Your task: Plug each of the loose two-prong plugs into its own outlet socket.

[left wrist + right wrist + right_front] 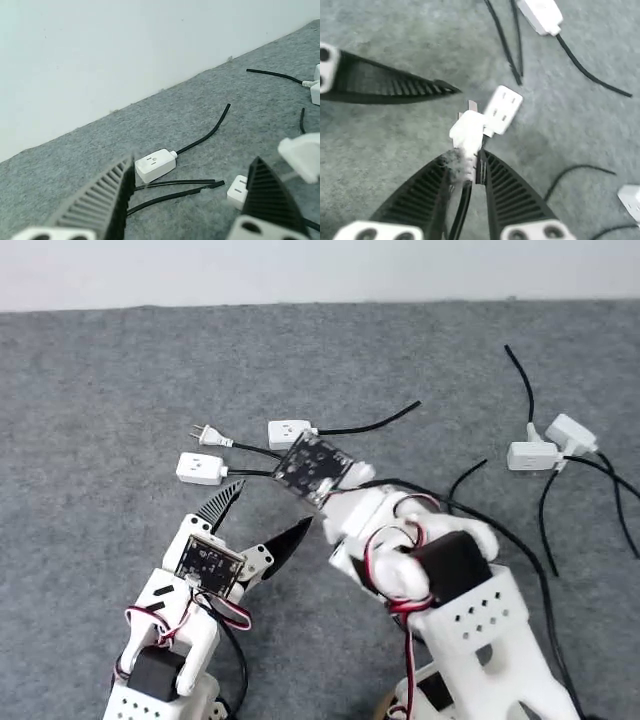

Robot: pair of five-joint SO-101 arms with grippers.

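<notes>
My right gripper (469,157) is shut on a white two-prong plug (467,131). The plug's body is held in the air above a small white socket (502,111), with its prongs (471,106) outside the slots. In the high view my right gripper's white body (315,465) covers that spot. My left gripper (270,508) stands open just beside it, with nothing between its fingers (107,200). Farther back lie another loose plug (208,435) and two white sockets (199,468) (290,432).
Black cords trail over the grey carpet from each piece, two ending loose (220,184) near my left gripper. At the right, white plug and socket pieces (533,455) lie together with long cords. A pale wall borders the carpet at the back.
</notes>
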